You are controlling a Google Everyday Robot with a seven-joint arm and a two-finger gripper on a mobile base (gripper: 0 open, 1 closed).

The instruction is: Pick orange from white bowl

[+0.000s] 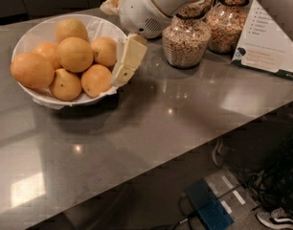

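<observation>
The white bowl [40, 31] with a crinkled paper liner stands at the back left of the grey counter. It holds several yellow-orange oranges, one of them on top in the middle [75, 54]. A larger, deeper-orange one [31, 70] lies at the bowl's left side. My cream-coloured gripper [126, 63] hangs from the white arm [151, 6] and points down at the bowl's right rim. It is right beside the two oranges [96, 80] [104, 51] on that side. It holds nothing that I can see.
Two glass jars of cereal [186, 38] [228, 19] stand right of the bowl, under the arm. A white printed card [271, 42] leans at the far right. The counter's front edge runs diagonally; below it are a blue box [208, 207] and cables [276, 186].
</observation>
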